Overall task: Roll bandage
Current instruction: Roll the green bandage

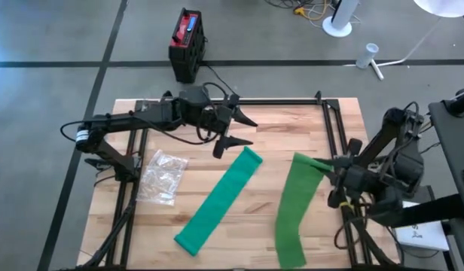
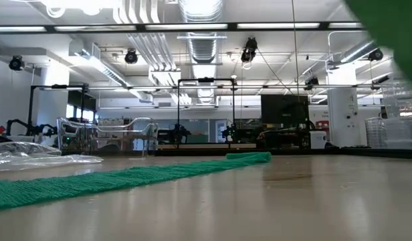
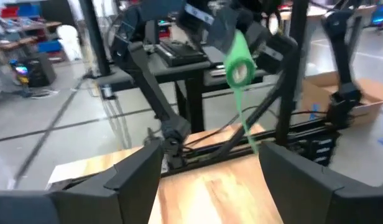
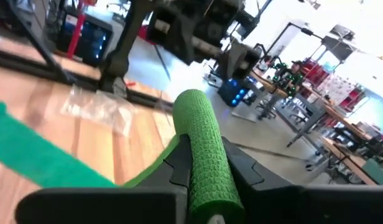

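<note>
While my left gripper (image 1: 236, 129) hangs above the far middle of the wooden table (image 1: 239, 226), its two dark fingers (image 3: 132, 177) stand spread apart with nothing between them, just beyond the far end of the flat green bandage (image 1: 219, 202). That strip lies unrolled, running diagonally from near the gripper down toward the near edge of the table. From the low camera I see it (image 2: 126, 179) as a long green band lying flat on the wood, with its far end slightly raised. My right gripper (image 1: 339, 175) sits at the right side of the table and pinches the rolled end of a second green bandage (image 1: 296, 207). Its fingers (image 4: 179, 163) press against either side of the green roll (image 4: 207, 155), whose textured weave I can see clearly from the right wrist. The loose tail of this second strip drapes from the gripper down toward the near edge, well apart from the first strip. Through the left wrist camera I see the same roll (image 3: 240, 68) end-on, held up by the other arm with its tail hanging down. A crumpled clear plastic bag (image 1: 163, 177) lies on the left part of the table, beside the left arm. On the floor beyond the table stands a black and red box (image 1: 187, 44).
</note>
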